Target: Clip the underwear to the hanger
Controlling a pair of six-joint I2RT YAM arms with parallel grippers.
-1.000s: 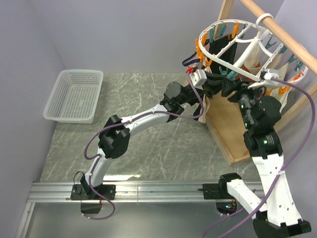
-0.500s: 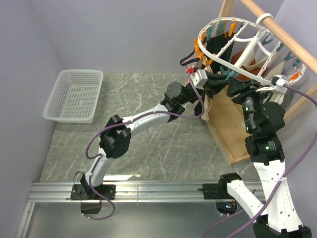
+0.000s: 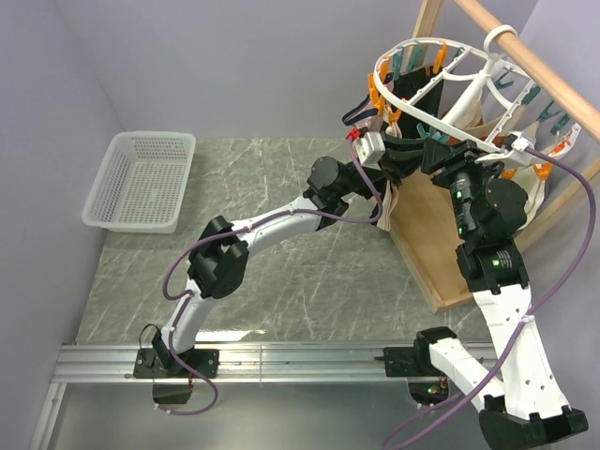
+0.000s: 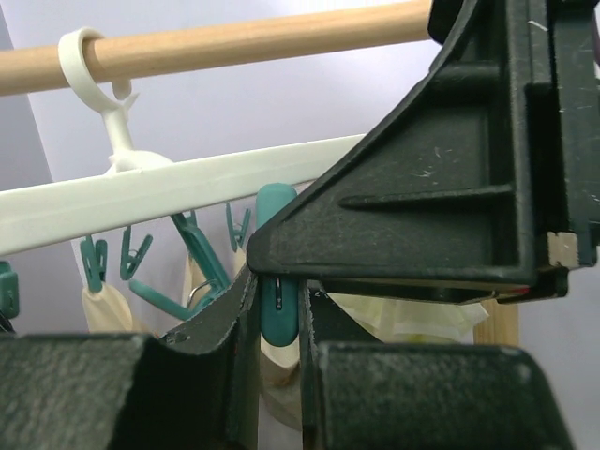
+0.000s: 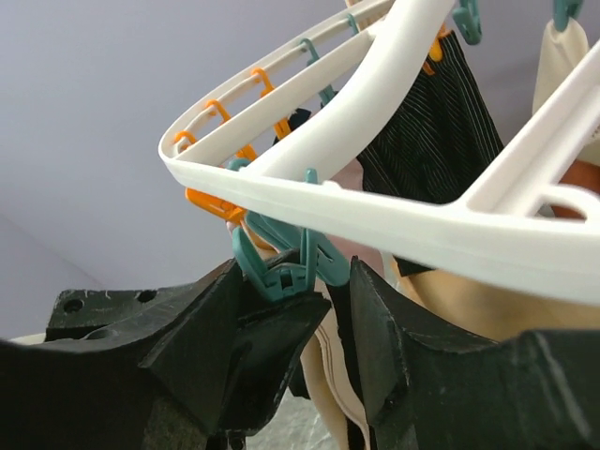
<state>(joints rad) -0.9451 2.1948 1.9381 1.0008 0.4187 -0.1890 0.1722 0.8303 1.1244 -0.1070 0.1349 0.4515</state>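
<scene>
The hanger hangs by its hook from the wooden rod at the far right, above the marble counter. The underwear hangs inside the hanger's ring on its left side. Its black fabric drops from the rim, and in the right wrist view it shows fine stripes.

Both arms reach up to the near-left part of the ring, and their tools are close together under the rim. The left tool comes in from the left. In its wrist view the fingers are nearly pressed together, with a teal clip pinched in the narrow gap below the white rim. The black body of the right tool fills the upper right of that view, just beside the clip.

The right tool points up at the rim from below. A teal clip hangs there just above its fingertips, and whether it is the same clip cannot be told. The fingers stand about half open with a tan band of fabric showing between them, and I cannot tell whether they grip it.

Orange clips dangle farther along the rim. A white mesh basket sits on the counter at the far left, well apart from the arms.
</scene>
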